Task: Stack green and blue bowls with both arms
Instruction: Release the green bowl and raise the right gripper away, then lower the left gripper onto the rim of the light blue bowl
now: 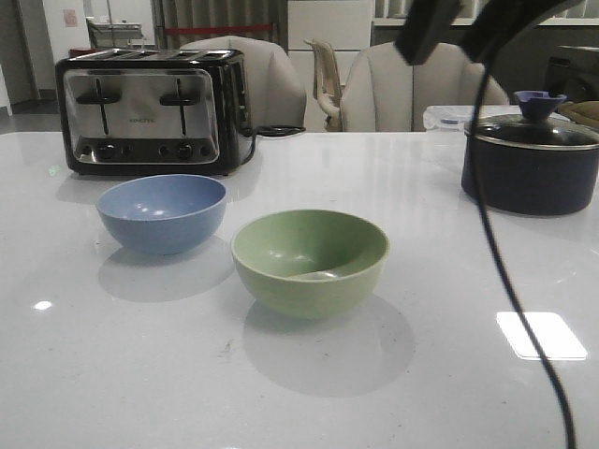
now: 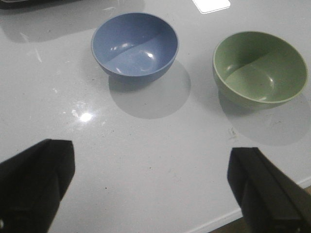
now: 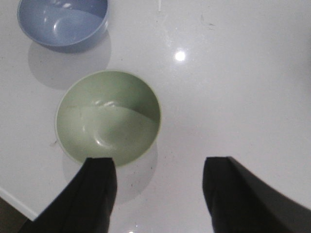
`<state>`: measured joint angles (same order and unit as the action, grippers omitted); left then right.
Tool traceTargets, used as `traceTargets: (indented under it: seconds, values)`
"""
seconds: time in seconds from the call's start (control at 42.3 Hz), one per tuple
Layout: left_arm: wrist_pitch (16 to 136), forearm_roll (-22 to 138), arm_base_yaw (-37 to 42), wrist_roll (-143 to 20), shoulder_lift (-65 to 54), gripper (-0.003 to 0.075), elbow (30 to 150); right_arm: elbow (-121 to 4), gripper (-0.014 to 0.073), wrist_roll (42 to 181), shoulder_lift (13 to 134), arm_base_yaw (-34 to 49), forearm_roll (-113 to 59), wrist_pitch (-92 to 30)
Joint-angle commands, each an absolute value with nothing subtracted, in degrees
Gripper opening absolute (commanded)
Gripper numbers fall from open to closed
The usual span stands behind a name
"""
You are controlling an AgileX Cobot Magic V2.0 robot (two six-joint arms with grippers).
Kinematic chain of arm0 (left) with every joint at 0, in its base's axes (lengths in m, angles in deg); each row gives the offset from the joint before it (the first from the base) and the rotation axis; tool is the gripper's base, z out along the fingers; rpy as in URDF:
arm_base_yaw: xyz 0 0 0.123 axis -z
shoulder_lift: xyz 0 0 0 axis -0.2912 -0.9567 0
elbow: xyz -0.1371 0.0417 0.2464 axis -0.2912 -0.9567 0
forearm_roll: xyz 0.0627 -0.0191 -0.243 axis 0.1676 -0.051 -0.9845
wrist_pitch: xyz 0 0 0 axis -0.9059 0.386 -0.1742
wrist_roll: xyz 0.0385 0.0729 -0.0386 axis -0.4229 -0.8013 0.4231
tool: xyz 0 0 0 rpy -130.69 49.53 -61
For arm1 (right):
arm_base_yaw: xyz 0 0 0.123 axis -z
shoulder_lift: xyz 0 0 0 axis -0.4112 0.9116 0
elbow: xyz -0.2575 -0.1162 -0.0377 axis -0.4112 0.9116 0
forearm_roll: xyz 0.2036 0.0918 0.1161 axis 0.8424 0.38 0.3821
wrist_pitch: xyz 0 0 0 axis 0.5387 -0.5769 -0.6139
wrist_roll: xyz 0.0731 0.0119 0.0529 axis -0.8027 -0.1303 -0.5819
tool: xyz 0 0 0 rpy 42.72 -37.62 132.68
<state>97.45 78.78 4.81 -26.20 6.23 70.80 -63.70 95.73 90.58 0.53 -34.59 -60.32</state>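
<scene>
From the front, the green bowl [image 1: 310, 261] sits upright on the glossy white table [image 1: 112, 374], and the blue bowl [image 1: 162, 212] stands just beside it on the toaster's side, apart and not touching; both are mouth-up and empty, which suits nesting one in the other. The black-and-steel toaster [image 1: 150, 110] is behind the blue bowl, and a dark lidded pot [image 1: 531, 161] is well off on the green bowl's other side, toward the back. A black cable [image 1: 505, 271] hangs down in front of the green bowl's pot side, under dark arm parts at the top. Both bowls look glossy, round and of equal size. In the left wrist view, the left gripper [image 2: 154, 189] hovers over bare table near the edge, short of both bowls; its black fingers [image 2: 36, 182] are spread wide with nothing between them. The blue bowl [image 2: 134, 44] and green bowl [image 2: 260, 68] lie beyond it, smooth inside. In the right wrist view, the right gripper [image 3: 158, 194] is also spread wide and empty, high above the table, one finger [image 3: 99, 187] only overlapping the rim of the green bowl [image 3: 108, 116] in the view; the blue bowl [image 3: 63, 23] lies past it.
</scene>
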Motion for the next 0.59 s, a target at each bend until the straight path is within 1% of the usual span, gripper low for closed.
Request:
traceTargets:
  seconds: [0.0,0.331,0.568]
  values:
    - [93.45,78.24,5.19,-26.41,6.34,0.0689,73.03,-60.01,0.0504,96.38,82.35,0.51,-35.77,-57.79]
    - [93.45,78.24,5.19,-26.41,6.34,0.0689,73.03,-44.08,0.0504,96.33,63.26,0.51,-36.57,-58.30]
    - [93.84,78.24,5.19,-26.41,6.34,0.0689,73.03,-36.42,0.0504,96.33,54.64,0.57,-36.64,-59.16]
